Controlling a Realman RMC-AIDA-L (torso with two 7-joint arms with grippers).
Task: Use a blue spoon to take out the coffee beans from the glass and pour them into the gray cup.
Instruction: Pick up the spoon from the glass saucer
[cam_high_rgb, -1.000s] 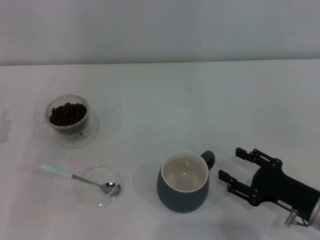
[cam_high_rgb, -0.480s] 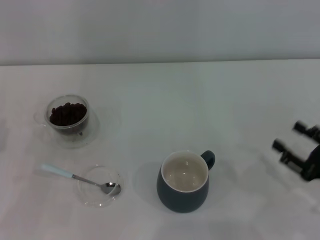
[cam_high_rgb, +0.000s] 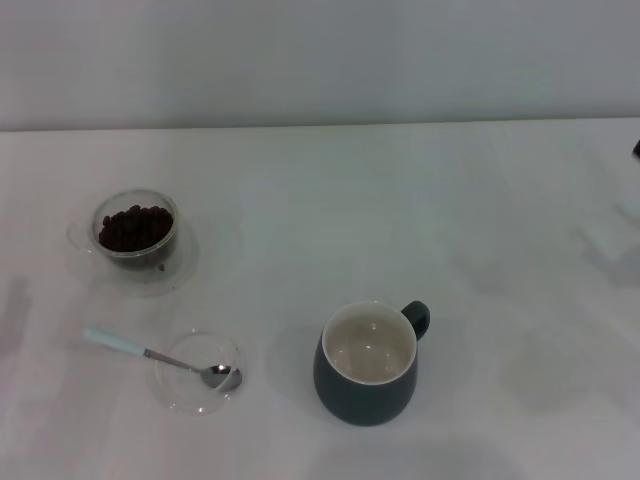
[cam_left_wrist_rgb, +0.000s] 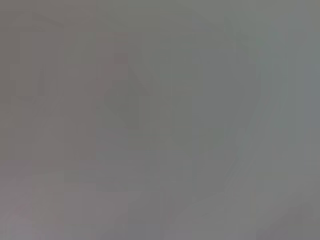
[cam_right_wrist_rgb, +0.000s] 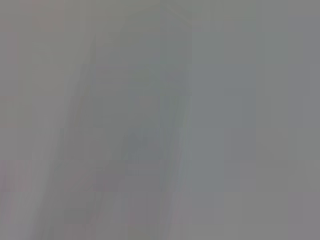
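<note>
The glass holds the coffee beans and stands at the table's left. The blue spoon lies nearer the front left, its pale handle pointing left and its metal bowl resting in a shallow clear dish. The gray cup stands upright at the front middle with its cream inside empty and its handle to the right. Neither gripper shows. Only a dark sliver sits at the head view's right edge. Both wrist views show plain grey with nothing to make out.
A clear saucer lies under the glass. The white table ends at a pale wall at the back.
My right gripper, open beside the cup's handle a second ago, has drawn away to the right and up and left the head view. The cup, spoon and glass have not moved.
</note>
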